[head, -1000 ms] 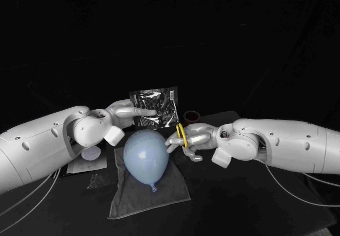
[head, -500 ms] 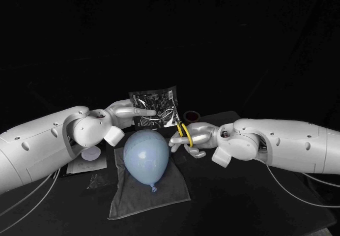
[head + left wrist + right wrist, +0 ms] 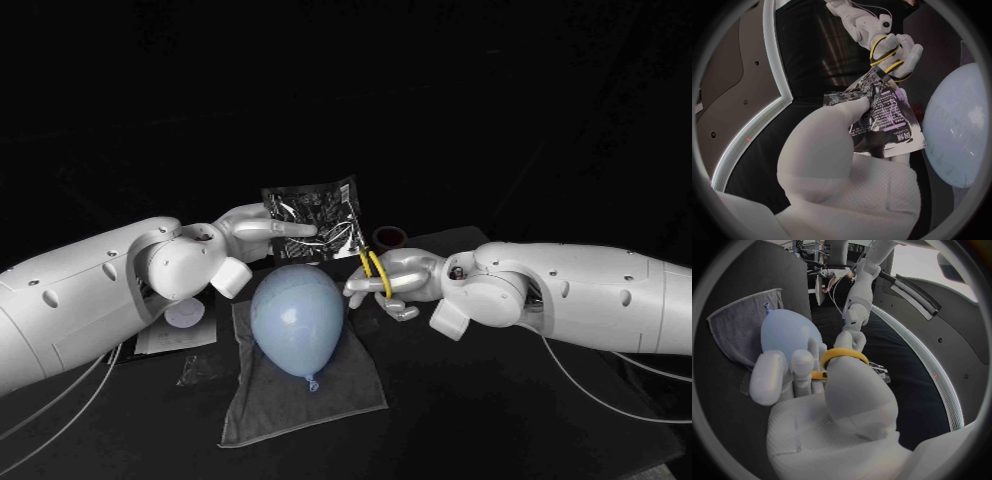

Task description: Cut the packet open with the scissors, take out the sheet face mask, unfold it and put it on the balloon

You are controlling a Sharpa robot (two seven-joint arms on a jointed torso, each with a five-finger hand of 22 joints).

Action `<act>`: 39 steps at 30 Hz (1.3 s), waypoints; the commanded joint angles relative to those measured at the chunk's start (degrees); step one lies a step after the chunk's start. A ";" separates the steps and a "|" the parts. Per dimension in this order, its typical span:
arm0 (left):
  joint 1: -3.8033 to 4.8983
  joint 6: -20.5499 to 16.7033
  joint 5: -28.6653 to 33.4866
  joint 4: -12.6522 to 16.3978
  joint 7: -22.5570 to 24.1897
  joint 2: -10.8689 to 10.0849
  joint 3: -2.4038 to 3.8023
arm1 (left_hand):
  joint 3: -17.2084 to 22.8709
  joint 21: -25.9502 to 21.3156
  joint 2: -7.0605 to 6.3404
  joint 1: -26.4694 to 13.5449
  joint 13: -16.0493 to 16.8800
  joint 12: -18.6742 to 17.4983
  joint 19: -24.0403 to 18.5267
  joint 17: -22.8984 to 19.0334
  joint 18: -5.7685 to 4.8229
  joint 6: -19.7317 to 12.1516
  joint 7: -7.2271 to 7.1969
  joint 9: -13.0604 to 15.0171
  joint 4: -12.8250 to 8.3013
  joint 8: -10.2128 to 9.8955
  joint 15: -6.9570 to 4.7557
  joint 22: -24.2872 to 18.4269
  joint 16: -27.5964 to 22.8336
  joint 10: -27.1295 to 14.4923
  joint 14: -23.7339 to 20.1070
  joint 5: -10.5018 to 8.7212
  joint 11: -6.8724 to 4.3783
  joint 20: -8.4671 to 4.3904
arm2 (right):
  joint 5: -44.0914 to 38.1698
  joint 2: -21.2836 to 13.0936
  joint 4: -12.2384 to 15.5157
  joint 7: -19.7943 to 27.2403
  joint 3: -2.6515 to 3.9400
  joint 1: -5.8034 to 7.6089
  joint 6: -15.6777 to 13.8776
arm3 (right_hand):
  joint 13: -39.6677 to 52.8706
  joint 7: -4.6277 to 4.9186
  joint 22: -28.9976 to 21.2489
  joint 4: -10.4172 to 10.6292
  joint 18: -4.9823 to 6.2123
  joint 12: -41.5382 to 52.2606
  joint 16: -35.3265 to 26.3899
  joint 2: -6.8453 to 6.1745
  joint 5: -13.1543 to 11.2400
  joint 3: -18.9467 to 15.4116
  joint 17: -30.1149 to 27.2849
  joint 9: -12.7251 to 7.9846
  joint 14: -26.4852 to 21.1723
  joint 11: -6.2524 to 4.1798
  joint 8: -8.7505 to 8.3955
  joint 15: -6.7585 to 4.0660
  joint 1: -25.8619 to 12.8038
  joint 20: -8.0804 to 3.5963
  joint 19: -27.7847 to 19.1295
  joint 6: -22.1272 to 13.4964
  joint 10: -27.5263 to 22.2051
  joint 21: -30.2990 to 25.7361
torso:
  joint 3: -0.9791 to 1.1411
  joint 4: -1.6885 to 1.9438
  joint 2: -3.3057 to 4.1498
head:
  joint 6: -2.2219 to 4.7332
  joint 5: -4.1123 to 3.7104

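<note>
The shiny packet (image 3: 315, 212) is held up in the air by the left hand (image 3: 267, 232). It is pinched at one side between the thumb and the fingers. It is kept upright, just above the balloon (image 3: 297, 318).

The scissors (image 3: 375, 270) are gripped by the right hand (image 3: 392, 288). Their yellow handle rings are worn round the fingers, and this is seen well in the right wrist view. The blades are pointed up at the lower corner of the packet, on the side away from the left hand. In the left wrist view the blades are seen right at the packet's edge, but whether it is cut cannot be told.

The pale blue balloon is laid on a grey cloth (image 3: 296, 400) on the black table (image 3: 505, 400), with its knot turned toward the robot. It is found between the two hands. A small dark red round thing (image 3: 389, 237) is seen just behind the right hand.
</note>
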 commanded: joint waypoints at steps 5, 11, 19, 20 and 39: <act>-0.02 1.34 -0.21 0.11 -0.22 0.02 -0.05 | 0.14 0.07 0.44 -0.06 0.05 0.24 0.46 0.15 0.87 -0.11 0.36 6.12 -0.43 0.30 -0.25 0.00 -0.20 0.40 0.10 0.20 0.16 -0.09 | -0.24 0.14 0.17 2.51 0.16 0.18 -0.86 | -2.27 1.86 -3.95 -1.14 0.83 -3.66 -1.51 -1.06 -0.11 -1.45 -3.92 -1.55 -3.74 2.67 -5.94 1.38 -1.26 1.30 -2.83 -8.76 -5.32 -4.38 | -0.01 0.00 0.01 | 0.08 -0.05; -0.02 1.42 -0.21 0.09 -0.25 -0.03 -0.05 | 0.14 0.07 0.44 -0.06 0.05 0.24 0.46 0.15 0.87 -0.11 0.36 6.12 -0.43 0.30 -0.25 0.00 -0.20 0.40 0.10 0.20 0.16 -0.09 | -0.25 0.15 0.02 3.21 0.16 0.18 -1.82 | -5.87 1.38 -16.32 -1.81 3.54 -7.60 -3.11 -2.86 -0.11 -1.27 -8.41 -2.06 -10.61 5.09 -8.47 3.65 -2.29 3.41 -10.01 -16.25 -12.54 -18.28 | -0.01 0.03 0.01 | 0.16 0.02; -0.02 1.60 -0.23 0.05 -0.29 -0.07 -0.06 | 0.14 0.07 0.44 -0.06 0.05 0.24 0.46 0.15 0.87 -0.11 0.36 6.12 -0.43 0.30 -0.25 0.00 -0.20 0.40 0.10 0.20 0.16 -0.09 | -0.60 0.16 0.30 3.81 0.17 0.18 -1.38 | -8.07 1.37 -19.64 -0.34 4.11 -8.15 -1.45 -5.78 -0.07 1.28 -9.62 -1.88 -12.90 6.14 -7.20 4.59 -2.95 4.57 -11.10 -19.50 -15.03 -21.36 | 0.03 0.00 0.02 | 0.28 0.08; -0.02 1.62 -0.23 0.04 -0.30 -0.06 -0.06 | 0.14 0.07 0.44 -0.06 0.05 0.24 0.46 0.15 0.87 -0.11 0.36 6.12 -0.43 0.30 -0.25 0.00 -0.20 0.40 0.10 0.20 0.16 -0.09 | -0.62 0.15 0.33 3.86 0.17 0.18 -1.32 | -8.16 1.44 -19.80 -0.21 4.15 -8.02 -1.30 -5.84 -0.07 1.48 -9.73 -1.85 -12.90 6.11 -6.99 4.57 -2.95 4.57 -11.07 -19.43 -14.87 -21.45 | 0.03 0.00 0.01 | 0.29 0.08; -0.04 2.14 -0.25 -0.24 -0.37 -0.04 -0.16 | 0.16 0.06 0.45 -0.11 0.06 0.24 0.48 0.22 0.88 -0.12 0.35 6.23 -0.50 0.31 -0.27 0.00 -0.23 0.43 0.13 0.20 0.14 -0.10 | -0.26 -0.77 0.84 4.31 0.47 1.07 -0.12 | -9.61 1.63 -21.15 0.65 4.28 -6.68 0.23 -5.74 -0.09 2.22 -11.30 -1.93 -13.27 5.40 -4.22 4.03 -2.68 4.14 -10.69 -16.41 -12.26 -21.92 | 0.07 -0.03 -0.01 | 0.40 -0.15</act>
